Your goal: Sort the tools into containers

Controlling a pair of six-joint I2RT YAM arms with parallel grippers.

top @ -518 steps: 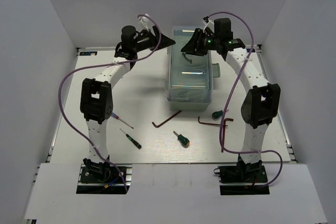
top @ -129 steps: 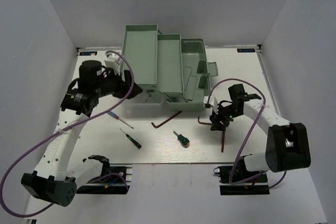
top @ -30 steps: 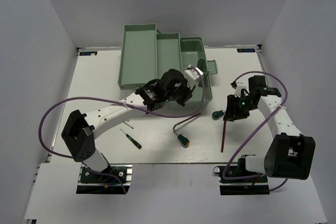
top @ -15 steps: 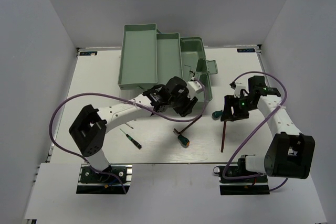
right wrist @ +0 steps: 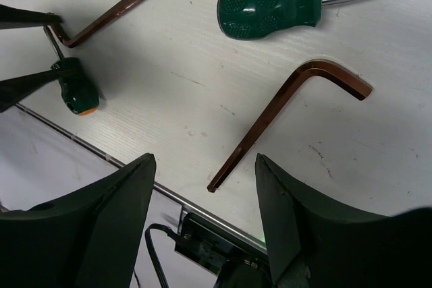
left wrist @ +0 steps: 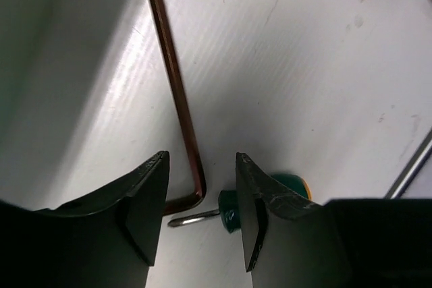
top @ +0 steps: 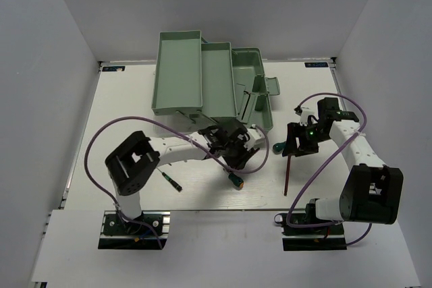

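Three grey walls (top: 216, 5), white table (top: 128, 99)

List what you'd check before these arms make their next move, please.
1. Toolbox open: ok.
2. Left pincer open: ok.
3. Hex key bend inside its gap: ok.
4. Green screwdriver clear of that grab: not ok, it lies right beside the bend.
5. Right pincer open and empty: ok.
6. Left pincer low enough to close: cannot tell.
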